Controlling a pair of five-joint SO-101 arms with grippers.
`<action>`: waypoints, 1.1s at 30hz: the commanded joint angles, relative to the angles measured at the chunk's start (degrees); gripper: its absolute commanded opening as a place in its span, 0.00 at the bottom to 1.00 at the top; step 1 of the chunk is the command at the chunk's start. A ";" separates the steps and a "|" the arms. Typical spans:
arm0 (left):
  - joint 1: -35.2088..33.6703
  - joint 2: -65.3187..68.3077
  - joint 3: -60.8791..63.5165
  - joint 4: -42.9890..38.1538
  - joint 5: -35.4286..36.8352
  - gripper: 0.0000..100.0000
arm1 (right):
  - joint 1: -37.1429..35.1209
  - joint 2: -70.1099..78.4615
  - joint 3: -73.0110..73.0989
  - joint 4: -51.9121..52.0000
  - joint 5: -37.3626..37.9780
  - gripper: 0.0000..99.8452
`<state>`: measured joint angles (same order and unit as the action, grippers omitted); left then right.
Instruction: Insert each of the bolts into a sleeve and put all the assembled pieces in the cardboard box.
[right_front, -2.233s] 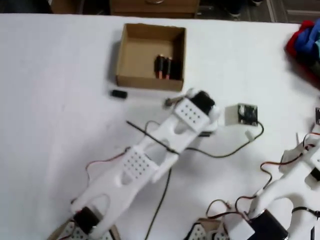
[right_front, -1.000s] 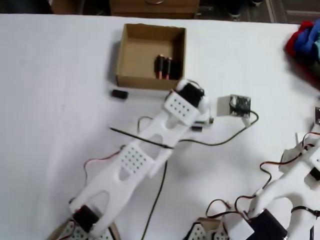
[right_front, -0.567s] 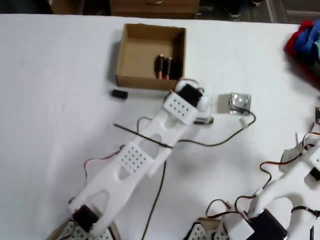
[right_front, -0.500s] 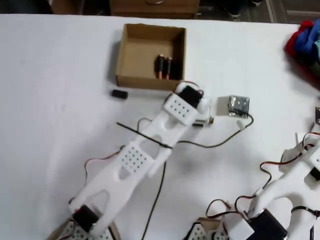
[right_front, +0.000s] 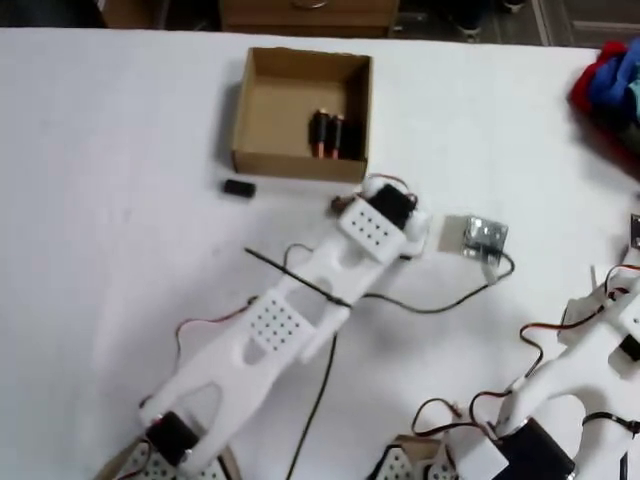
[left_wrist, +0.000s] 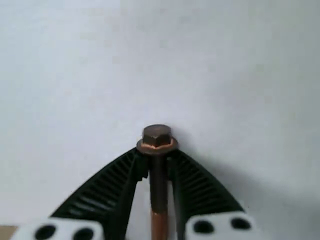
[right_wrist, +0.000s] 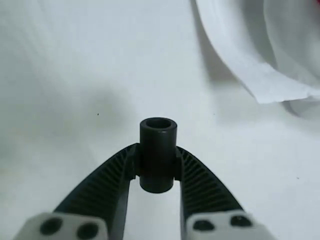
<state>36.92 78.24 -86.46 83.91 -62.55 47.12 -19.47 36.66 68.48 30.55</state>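
Note:
My left gripper (left_wrist: 157, 156) is shut on a copper bolt (left_wrist: 157, 141), whose hex head sticks out past the fingertips over bare white table. In the high view the left arm (right_front: 365, 228) lies across the table, its wrist just in front of the cardboard box (right_front: 262, 160). Assembled pieces (right_front: 326, 135) lie inside the box at its right side. A loose black sleeve (right_front: 238, 188) lies on the table in front of the box's left corner. My right gripper (right_wrist: 157, 154) is shut on another black sleeve (right_wrist: 158, 145), held upright with its bore showing. The right arm (right_front: 600, 350) stands at the near right.
A small circuit board (right_front: 485, 237) on a dark cable (right_front: 430, 305) lies just right of the left wrist. Coloured cloth (right_front: 610, 80) sits at the far right edge. Crumpled white cloth (right_wrist: 260, 45) lies beyond the right gripper.
The left arm's wrist has shifted a little to the right and away from the box, and the circuit board moved with it. The right arm has kept still.

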 joint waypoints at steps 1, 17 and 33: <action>1.32 -0.35 0.04 -0.62 -1.05 0.04 | 0.31 -0.75 -0.70 -0.57 -0.09 0.02; 0.35 -5.19 -9.27 15.91 43.43 0.03 | -0.31 -0.75 -0.70 -0.75 -0.18 0.02; -13.45 -28.40 -8.66 18.46 79.30 0.03 | -16.40 -19.30 6.51 3.30 0.26 0.02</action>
<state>25.58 59.08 -92.79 101.41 16.84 35.25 -27.21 40.35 71.38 30.46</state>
